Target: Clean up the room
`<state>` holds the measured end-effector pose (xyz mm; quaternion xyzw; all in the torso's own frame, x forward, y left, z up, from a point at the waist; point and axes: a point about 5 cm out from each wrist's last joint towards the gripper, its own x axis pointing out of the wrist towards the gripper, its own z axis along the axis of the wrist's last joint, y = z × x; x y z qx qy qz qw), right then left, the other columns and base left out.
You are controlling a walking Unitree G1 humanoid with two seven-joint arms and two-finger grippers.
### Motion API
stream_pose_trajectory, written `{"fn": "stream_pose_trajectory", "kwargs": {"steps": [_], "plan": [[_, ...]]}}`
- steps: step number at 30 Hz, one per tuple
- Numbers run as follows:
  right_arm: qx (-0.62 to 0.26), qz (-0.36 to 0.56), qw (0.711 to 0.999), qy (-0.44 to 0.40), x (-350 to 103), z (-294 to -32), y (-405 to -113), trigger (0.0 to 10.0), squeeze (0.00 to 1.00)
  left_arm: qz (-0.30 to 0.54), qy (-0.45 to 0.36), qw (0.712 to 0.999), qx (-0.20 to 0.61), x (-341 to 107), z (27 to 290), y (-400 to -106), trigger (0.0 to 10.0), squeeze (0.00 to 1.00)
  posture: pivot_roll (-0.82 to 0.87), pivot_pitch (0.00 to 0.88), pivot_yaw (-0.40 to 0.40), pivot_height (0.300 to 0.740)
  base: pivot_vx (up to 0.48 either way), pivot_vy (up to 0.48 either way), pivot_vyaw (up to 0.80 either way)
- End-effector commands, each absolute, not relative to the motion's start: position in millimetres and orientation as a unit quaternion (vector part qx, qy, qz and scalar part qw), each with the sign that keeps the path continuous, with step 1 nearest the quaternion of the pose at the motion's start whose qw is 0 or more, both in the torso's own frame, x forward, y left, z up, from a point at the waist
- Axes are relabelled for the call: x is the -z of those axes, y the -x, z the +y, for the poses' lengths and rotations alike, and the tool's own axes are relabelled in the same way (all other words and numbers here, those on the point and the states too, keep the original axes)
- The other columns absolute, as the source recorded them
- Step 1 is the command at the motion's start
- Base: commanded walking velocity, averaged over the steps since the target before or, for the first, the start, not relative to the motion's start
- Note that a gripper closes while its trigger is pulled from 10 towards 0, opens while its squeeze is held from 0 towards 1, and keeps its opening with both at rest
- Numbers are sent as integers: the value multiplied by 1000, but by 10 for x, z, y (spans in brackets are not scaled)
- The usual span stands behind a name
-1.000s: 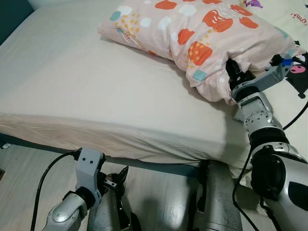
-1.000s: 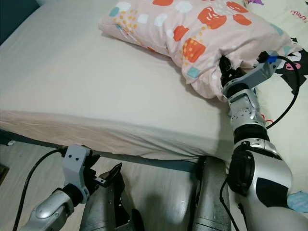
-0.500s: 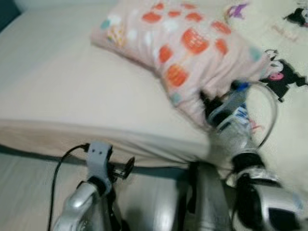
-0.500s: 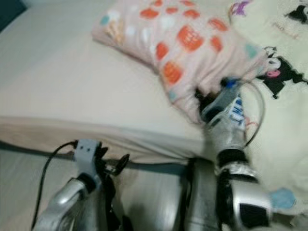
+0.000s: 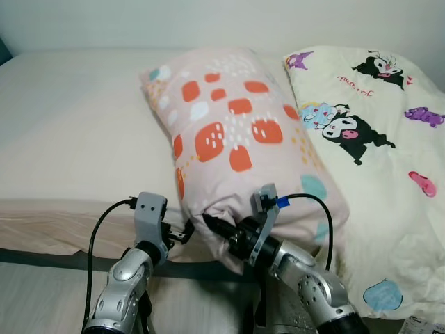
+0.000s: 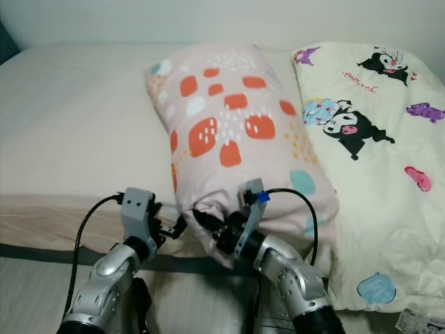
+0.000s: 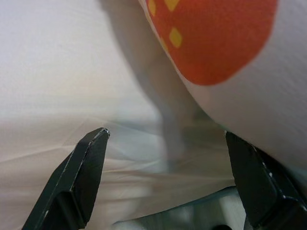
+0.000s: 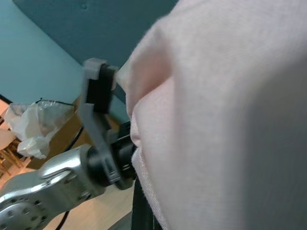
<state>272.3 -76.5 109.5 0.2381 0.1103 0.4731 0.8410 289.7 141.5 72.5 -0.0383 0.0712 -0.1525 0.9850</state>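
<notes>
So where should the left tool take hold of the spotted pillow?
Judging by its pose, at the pillow's near left corner, coming in from the robot's left, level with the mattress. That end overhangs the bed edge and the right tool is pressed into its bunched fabric; the left tool sits open just beside it.

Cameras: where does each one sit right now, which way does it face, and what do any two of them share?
Left eye view: on the head, looking forward and down at the bed, the pink pillow, the cartoon blanket; both arms show, left hand, right hand.
Right eye view: beside it, the same scene.
Left wrist view: along the open left fingers at the sheet and the pillow's orange patch.
Right wrist view: pressed against pillow fabric, facing the left arm.
Shared: both wrist views show the pillow's near end.
</notes>
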Motion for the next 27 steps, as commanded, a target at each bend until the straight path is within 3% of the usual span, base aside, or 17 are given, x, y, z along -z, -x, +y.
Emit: {"fn": "stream_pose_trajectory", "kwargs": {"steps": [1,3,4,6,7,9,10,11,13,18,20,24,27], "plan": [[-522,129,808,-242,-1073,-609,-2579,0,0,67,36,985,154,-716,1392,-2917,10000,0,-85,117,4,461,0,0,0],[-521,131,807,-243,-1087,-614,-2553,0,0,65,36,985,154,-707,1391,-2927,10000,0,-85,117,4,461,0,0,0],[-537,141,796,-239,-1076,-689,-2445,0,0,57,38,986,153,-733,1357,-3006,10000,0,-114,35,2,461,0,0,0],[-557,141,783,-238,-1124,-838,-2324,0,0,47,42,986,155,-768,1303,-3092,10000,0,-123,0,8,461,0,0,0],[-562,147,783,-222,-1135,-981,-2254,0,0,39,45,986,159,-801,1249,-3154,10000,0,-125,0,9,461,0,0,0],[-562,147,783,-222,-1135,-981,-2254,0,0,39,45,986,159,-801,1249,-3154,10000,0,-125,0,9,461,0,0,0],[-533,170,808,-186,-1062,-1221,-2251,0,0,32,48,985,163,-830,1202,-3193,10000,0,-118,0,6,461,0,0,0],[-533,170,808,-186,-1062,-1221,-2251,0,0,32,48,985,163,-830,1202,-3193,10000,0,-118,0,6,461,0,0,0],[-473,207,847,-128,-960,-1606,-2256,0,0,28,53,984,167,-837,1190,-3212,10000,0,-118,0,7,461,0,0,0],[-458,216,854,-114,-943,-1701,-2246,0,0,27,55,984,166,-832,1195,-3217,10000,0,-118,0,7,461,0,0,0],[-443,208,865,-110,-1063,-1985,-2137,0,0,30,63,986,151,-823,1287,-3240,10000,0,-122,0,8,461,0,0,0],[-439,206,868,-107,-1103,-2059,-2102,0,0,30,66,986,147,-820,1313,-3246,10000,0,-122,0,8,461,0,0,0],[-496,318,806,-65,-1059,-2025,-1526,0,0,22,100,983,150,-857,1252,-3327,10000,0,-153,0,5,461,0,0,0]]}}
